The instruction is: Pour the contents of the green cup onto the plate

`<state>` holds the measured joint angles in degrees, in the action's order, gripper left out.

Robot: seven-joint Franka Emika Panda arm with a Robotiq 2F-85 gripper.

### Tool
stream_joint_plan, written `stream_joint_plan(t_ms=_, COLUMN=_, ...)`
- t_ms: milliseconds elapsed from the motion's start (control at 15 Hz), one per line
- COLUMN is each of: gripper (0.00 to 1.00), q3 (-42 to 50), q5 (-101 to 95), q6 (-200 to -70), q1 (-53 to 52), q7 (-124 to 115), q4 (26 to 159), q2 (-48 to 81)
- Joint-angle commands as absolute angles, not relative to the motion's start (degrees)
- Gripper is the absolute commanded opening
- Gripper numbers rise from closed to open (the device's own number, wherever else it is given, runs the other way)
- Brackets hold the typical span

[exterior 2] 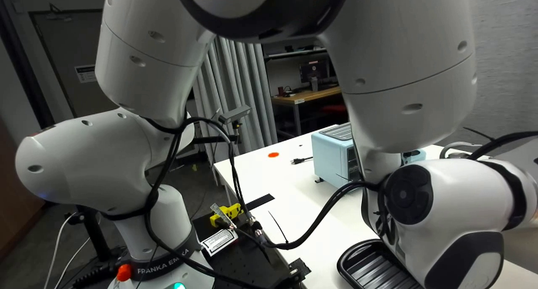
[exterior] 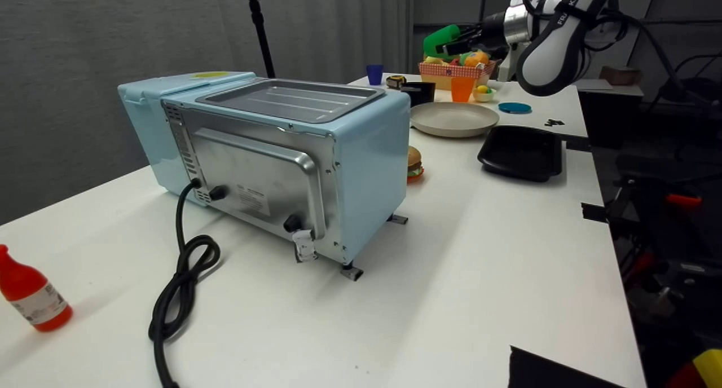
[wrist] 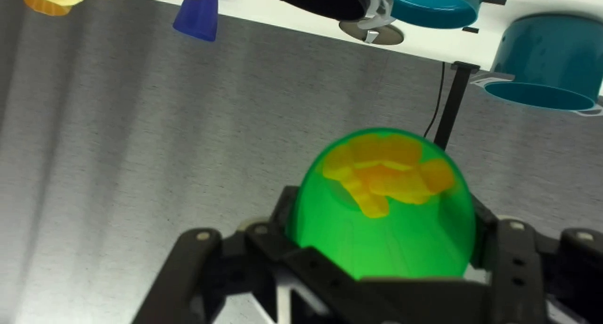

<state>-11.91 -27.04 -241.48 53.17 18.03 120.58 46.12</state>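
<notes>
The gripper (wrist: 384, 220) was found clamped on the green cup (exterior: 440, 42), one finger against either side. The cup was suspended clear of the tabletop (exterior: 479, 275), tipped well onto its side, showing just above the basket (exterior: 443, 82) in an exterior view. Yellow-orange pieces (wrist: 386, 173) lay inside it. The plate (exterior: 451, 119) lay flat on the tabletop, farther in from the right-hand edge, as pictured there, than the black tray (exterior: 522, 153). Whether the cup was over the plate could not be determined.

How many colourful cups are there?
3: round green plastic cup in the black tool; tapered blue plastic cup and orange plastic cup on the white table. More may be hidden.
</notes>
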Motion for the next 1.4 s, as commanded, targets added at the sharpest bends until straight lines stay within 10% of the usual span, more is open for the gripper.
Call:
stream_joint_plan(t_ms=0, gripper=0.53, q3=-17.59, q5=-27.83, q6=-243.38, q1=58.01, q7=21.6, q4=116.17, q2=50.49)
stream_joint_plan(t_ms=1333, gripper=0.53, q3=-45.5, q5=-33.12, q6=-243.33, q1=79.33, q7=33.9, q4=115.55, q2=62.9)
